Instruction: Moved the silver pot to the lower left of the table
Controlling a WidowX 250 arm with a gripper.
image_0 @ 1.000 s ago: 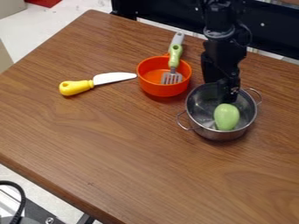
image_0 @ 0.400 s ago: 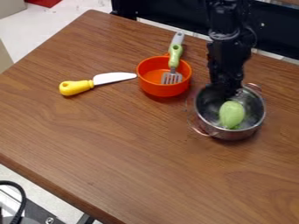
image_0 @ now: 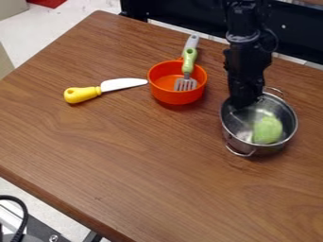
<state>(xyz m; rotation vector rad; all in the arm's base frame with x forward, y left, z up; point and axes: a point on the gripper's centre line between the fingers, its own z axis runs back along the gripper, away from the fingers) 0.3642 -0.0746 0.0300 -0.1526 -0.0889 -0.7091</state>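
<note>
the silver pot (image_0: 242,131), green vegetable (image_0: 268,130) inside, sits lower right of the orange saucepan (image_0: 176,98); bench (image_0: 107,160) stretches from saucepan to lower-left edge. right of the saucepan hangs the gripper (image_0: 248,102), jaws' state impossible to tell.

No text, label, brand, number or sign can be read anywhere in the frame.
</note>
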